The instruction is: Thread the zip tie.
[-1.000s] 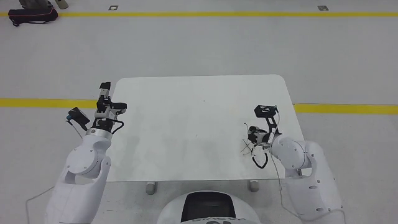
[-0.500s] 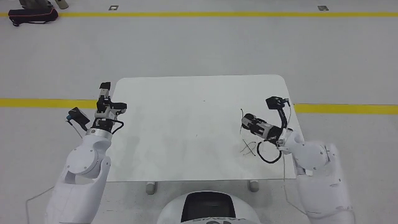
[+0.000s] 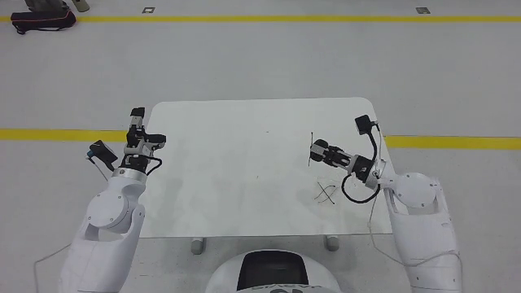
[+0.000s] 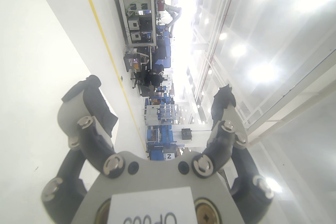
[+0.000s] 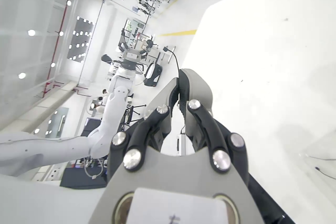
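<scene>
Top view puts the zip tie (image 3: 311, 138) over the right part of the bench (image 3: 244, 171), pinched in the right gripper (image 3: 314, 147) and, as far as we can judge, held clear of the surface. Its jaws are pressed fully together on the strap. In the right wrist view we see a thin black strip rise from between the ribbed dark pads (image 5: 184, 88), bend slightly and end in a small block, which we take for the head.

The left gripper (image 4: 157, 86) sits at the bench's left edge, well apart from the tie, with its jaws spread wide and nothing between them.

We expect the tie to weigh next to nothing and to be springy rather than stiff. It looks like a narrow, smooth plastic strap that will whip and sag at its free end and could slide through a loose pinch. The slot in the head is tiny, so we would want one hold just beside the head and the other close to the pointed tail, leaving only a short free length to steer.

A few loose ties (image 3: 326, 193) lie crossed on the matte white bench — near its front right, just below the right gripper. The bench top is flat with rounded corners, and the grippers are grey metal with black linkages and bright screws.
</scene>
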You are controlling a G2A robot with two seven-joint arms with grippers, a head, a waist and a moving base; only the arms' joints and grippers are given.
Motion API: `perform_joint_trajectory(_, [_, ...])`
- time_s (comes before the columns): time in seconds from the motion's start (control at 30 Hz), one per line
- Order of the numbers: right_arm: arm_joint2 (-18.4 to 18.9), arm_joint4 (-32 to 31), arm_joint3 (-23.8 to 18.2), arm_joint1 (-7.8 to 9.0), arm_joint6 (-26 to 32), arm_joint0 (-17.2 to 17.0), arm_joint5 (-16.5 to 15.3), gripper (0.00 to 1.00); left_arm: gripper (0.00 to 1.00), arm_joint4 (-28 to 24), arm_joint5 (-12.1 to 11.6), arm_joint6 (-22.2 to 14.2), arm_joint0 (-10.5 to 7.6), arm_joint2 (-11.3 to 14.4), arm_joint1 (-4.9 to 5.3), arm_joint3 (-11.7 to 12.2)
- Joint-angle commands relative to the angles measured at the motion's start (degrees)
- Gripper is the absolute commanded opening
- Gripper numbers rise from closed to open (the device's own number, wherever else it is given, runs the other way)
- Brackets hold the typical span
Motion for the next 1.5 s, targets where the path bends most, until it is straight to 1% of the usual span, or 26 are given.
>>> perform_joint_trajectory(0.0, [0.0,0.3,0.2,0.03,-0.2,0.1,0.1,0.0,1.0,0.0,0.0,0.0,0.0,0.0,0.0,0.0])
perform_joint_trajectory(0.2, [0.0,0.3,0.2,0.03,-0.2,0.1,0.1,0.0,1.0,0.0,0.0,0.0,0.0,0.0,0.0,0.0])
perform_joint_trajectory(0.23, [-0.3,1.0,0.4,0.01,-1.0,0.0,0.8,0.0,1.0,0.0,0.0,0.0,0.0,0.0,0.0,0.0])
perform_joint_trajectory(0.3, [-0.6,1.3,0.3,0.07,-2.9,0.1,3.0,0.0,1.0,0.0,0.0,0.0,0.0,0.0,0.0,0.0])
perform_joint_trajectory(0.43, [-2.1,1.3,-0.7,0.08,-7.8,0.8,8.7,0.0,1.0,0.0,0.0,0.0,0.0,0.0,0.0,0.0])
perform_joint_trajectory(0.53, [-3.1,1.3,-1.1,0.11,-10.2,1.5,11.0,0.0,1.0,0.0,0.0,0.0,0.0,0.0,0.0,0.0])
perform_joint_trajectory(0.57, [-3.3,1.1,-1.1,0.14,-11.0,1.7,11.5,0.0,1.0,0.0,0.0,0.0,0.0,0.0,0.0,0.0])
perform_joint_trajectory(0.8, [-3.3,1.1,-1.1,0.14,-11.0,1.7,11.5,0.0,1.0,0.0,0.0,0.0,0.0,0.0,0.0,0.0])
perform_joint_trajectory(0.83, [-3.4,1.2,-0.9,0.15,-11.8,1.5,11.9,0.0,1.0,1.3,-0.5,-0.6,-0.19,0.2,0.04,-0.1])
perform_joint_trajectory(0.87, [-3.5,1.4,-0.8,0.17,-12.6,1.4,12.7,0.0,1.0,3.5,-1.6,-2.0,-0.23,0.4,0.14,-0.3])
perform_joint_trajectory(0.9, [-3.7,1.8,-0.9,0.21,-13.0,1.4,13.7,0.0,1.0,8.4,-3.5,-4.2,-0.09,0.6,0.4,-0.4])
perform_joint_trajectory(0.97, [-4.0,1.7,-1.0,0.31,-13.5,1.8,16.2,0.0,1.0,17.8,-8.2,-6.3,0.12,0.8,0.82,-0.3])
perform_joint_trajectory(1.0, [-4.6,1.9,-1.0,0.33,-13.5,2.4,17.9,0.0,1.0,23.3,-11.8,-7.5,0.23,1.2,1.04,-0.2])
perform_joint_trajectory(1.03, [-5.0,1.8,-0.8,0.35,-13.8,2.9,19.2,0.0,1.0,27.4,-14.6,-8.1,0.18,1.3,1.19,-0.1])
perform_joint_trajectory(1.1, [-6.1,1.3,-0.4,0.35,-14.4,4.0,22.1,0.0,1.0,34.5,-19.5,-9.2,-0.02,1.7,1.46,0.4])
perform_joint_trajectory(1.17, [-7.3,1.2,0.4,0.31,-15.5,5.0,25.7,0.0,1.0,42.8,-19.5,-9.0,-0.71,2.4,1.8,-1.2])
perform_joint_trajectory(1.2, [-7.9,1.3,0.5,0.27,-15.8,5.4,26.8,0.0,1.0,46.3,-19.5,-8.9,-0.84,3.1,2.0,-2.0])
perform_joint_trajectory(1.23, [-8.4,1.8,0.7,0.26,-16.1,5.8,27.6,0.0,1.0,49.0,-19.5,-7.4,-0.93,3.9,2.23,-2.5])
perform_joint_trajectory(1.27, [-8.6,2.3,0.7,0.26,-16.4,5.9,27.7,0.0,1.0,50.1,-19.5,-5.6,-0.76,4.1,2.36,-2.0])
perform_joint_trajectory(1.3, [-8.6,2.3,0.7,0.26,-16.4,5.9,27.7,0.0,1.0,50.6,-19.5,-4.0,-0.61,3.8,2.43,-1.0])
perform_joint_trajectory(1.47, [-8.6,2.3,0.7,0.26,-16.4,5.9,27.7,0.0,1.0,50.6,-19.5,-4.0,-0.61,3.8,2.43,-1.0])
